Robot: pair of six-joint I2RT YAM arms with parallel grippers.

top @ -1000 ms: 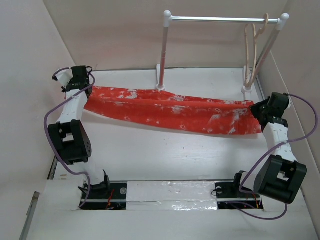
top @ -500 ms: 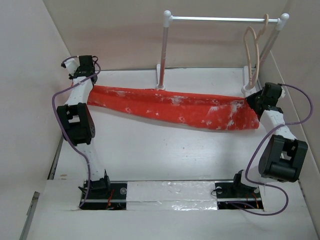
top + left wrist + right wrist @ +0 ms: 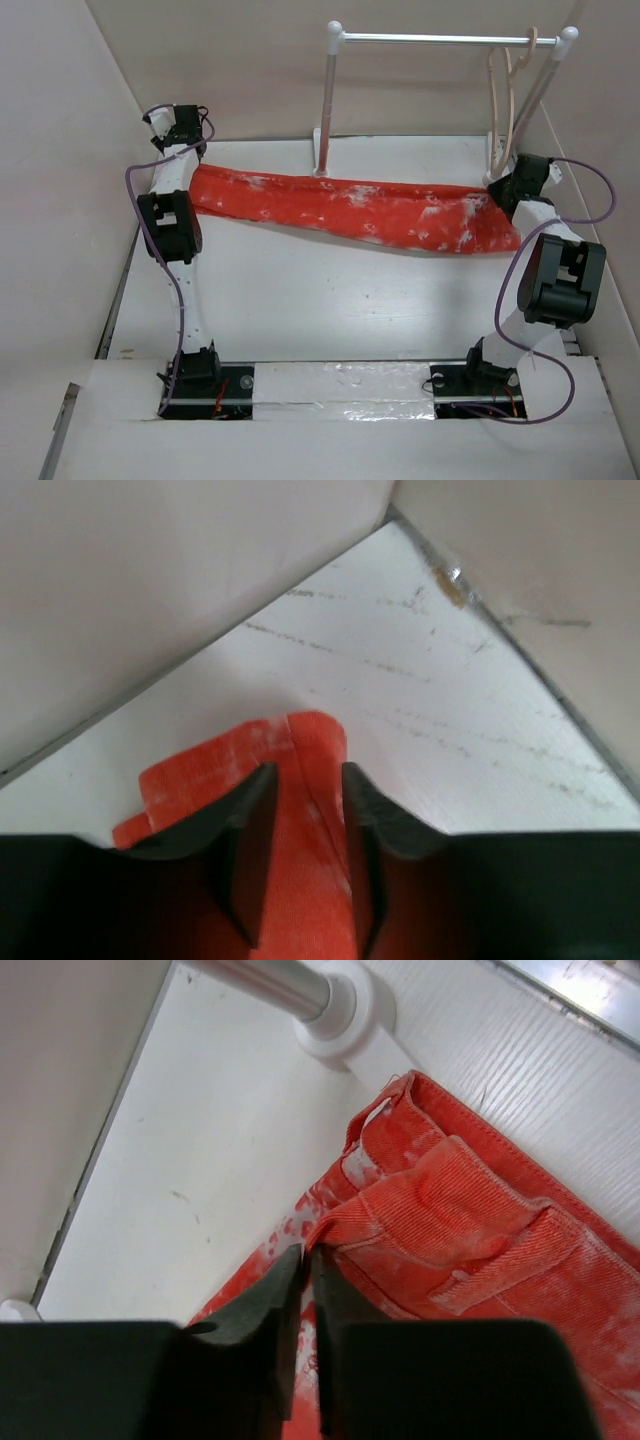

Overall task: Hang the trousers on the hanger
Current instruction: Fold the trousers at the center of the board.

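The orange-red trousers (image 3: 350, 210) with white blotches lie stretched across the far part of the table, held at the right end. My left gripper (image 3: 190, 150) is partly open around the leg end at the far left; in the left wrist view the cloth (image 3: 300, 860) fills the gap between the jaws of the gripper (image 3: 305, 780). My right gripper (image 3: 510, 185) is shut on the waistband at the far right; the right wrist view shows the gripper (image 3: 308, 1255) pinching the waistband edge (image 3: 450, 1210). The pale beige hanger (image 3: 503, 95) hangs on the rail above my right gripper.
A white rack with a metal rail (image 3: 430, 40) stands at the back, its left post (image 3: 325, 110) behind the trousers and its right post base (image 3: 345, 1010) next to the waistband. Walls close in at the left, back and right.
Both arms have carried the trousers farther back toward the rack. The left gripper moved back and right, the right gripper moved back and left. The cloth is stretched straighter.
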